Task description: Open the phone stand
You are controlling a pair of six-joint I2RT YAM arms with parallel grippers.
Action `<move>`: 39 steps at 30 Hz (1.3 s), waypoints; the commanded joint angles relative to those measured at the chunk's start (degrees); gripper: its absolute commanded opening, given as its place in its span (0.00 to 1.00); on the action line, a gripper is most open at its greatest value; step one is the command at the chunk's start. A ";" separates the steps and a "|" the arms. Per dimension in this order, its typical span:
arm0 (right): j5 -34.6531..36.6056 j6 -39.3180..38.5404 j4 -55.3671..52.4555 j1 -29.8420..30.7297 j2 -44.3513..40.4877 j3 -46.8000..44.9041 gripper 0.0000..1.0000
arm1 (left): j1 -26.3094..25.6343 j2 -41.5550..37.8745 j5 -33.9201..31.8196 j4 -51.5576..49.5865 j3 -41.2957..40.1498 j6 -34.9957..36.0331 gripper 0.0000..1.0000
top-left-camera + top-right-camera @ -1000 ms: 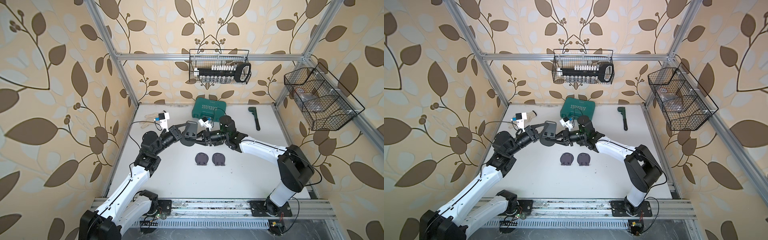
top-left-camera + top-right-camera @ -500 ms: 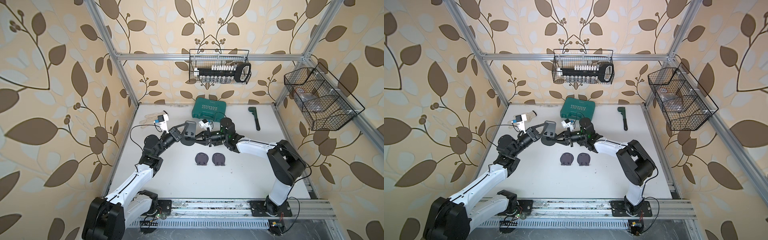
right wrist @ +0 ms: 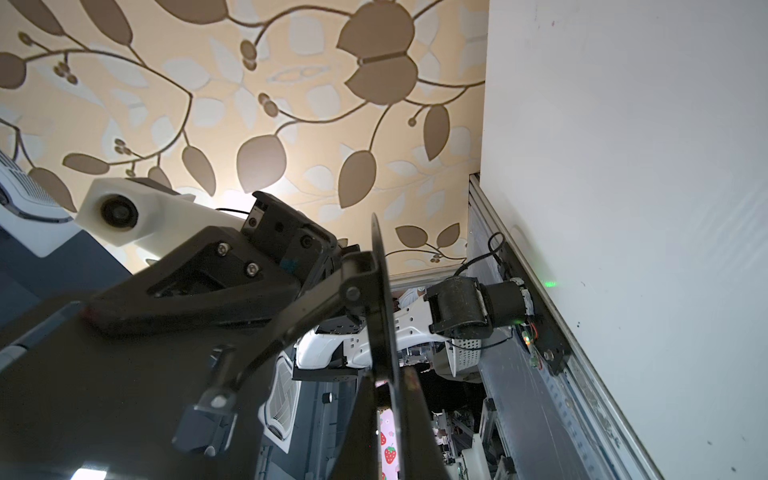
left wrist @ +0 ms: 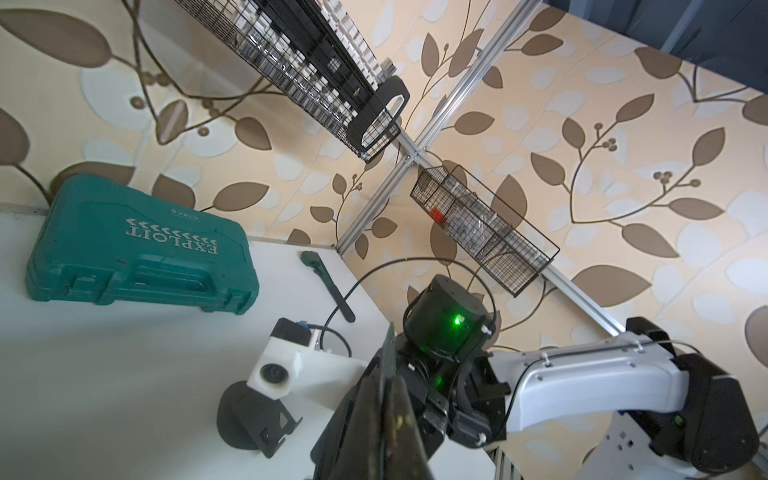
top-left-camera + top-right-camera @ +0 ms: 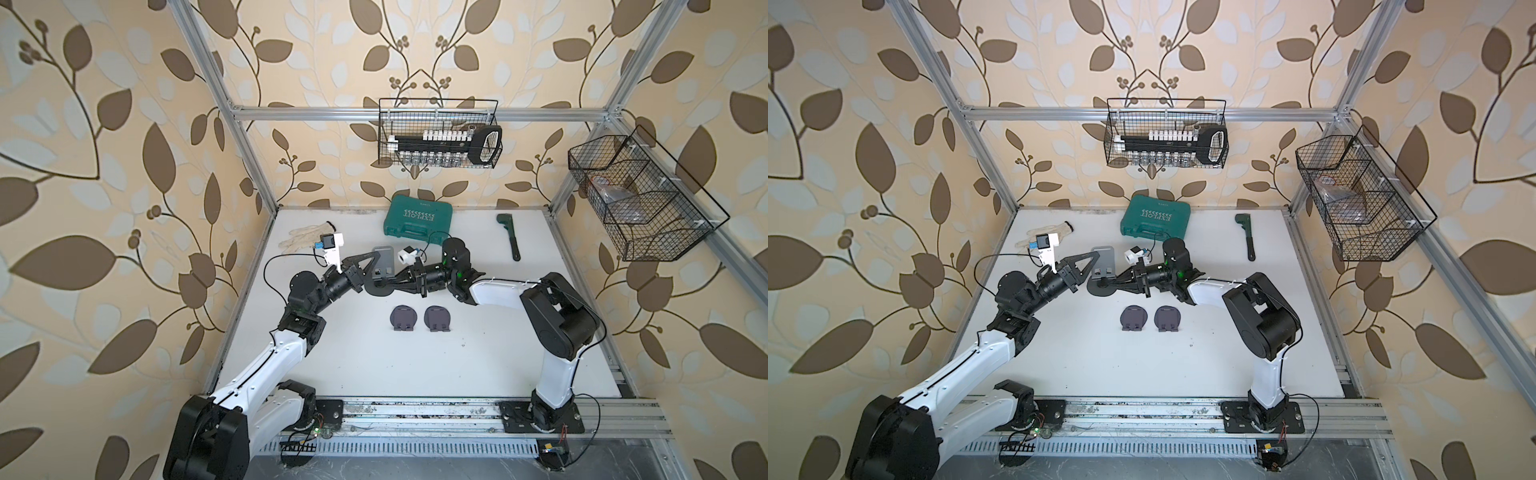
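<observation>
Both clamp phone stand (image 5: 386, 254): left tool (image 5: 373, 258), right tool (image 5: 381, 286) | long axis toward back wall (image 5: 332, 166)

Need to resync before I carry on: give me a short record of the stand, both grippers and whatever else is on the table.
stand in work: phone stand, held between both arms, apparently clear of the table
fold state: looks partly unfolded
left gripper: shut on the grey plate
right gripper: shut on the round base
spares: two folded stands, flat, nearer the front
back of table: green case, wrench, gloves
</observation>
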 commanded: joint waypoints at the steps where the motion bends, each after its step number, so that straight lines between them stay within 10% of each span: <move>1: -0.99 -9.15 -19.06 -0.95 -3.60 3.50 0.00 | -0.71 -3.91 3.80 -6.00 4.17 6.65 0.00; 11: -0.92 -18.53 -28.00 -0.40 -7.91 6.85 0.00 | -1.25 -0.39 11.61 -14.43 9.38 7.01 0.00; 18: -1.09 -24.13 -34.47 -2.19 -10.34 7.55 0.00 | -1.24 2.10 4.20 -12.92 8.53 6.10 0.00; 20: 0.27 -29.57 -41.01 -3.99 -11.89 8.17 0.15 | -1.11 4.16 3.18 -7.94 7.10 4.83 0.00; 25: 1.80 -37.16 -49.89 -10.49 -14.75 8.46 0.29 | 1.21 12.72 4.06 6.33 4.81 0.64 0.00; 39: 6.82 -46.22 -58.01 -17.04 -10.66 8.06 0.26 | 8.85 51.28 23.39 22.20 25.64 0.35 0.00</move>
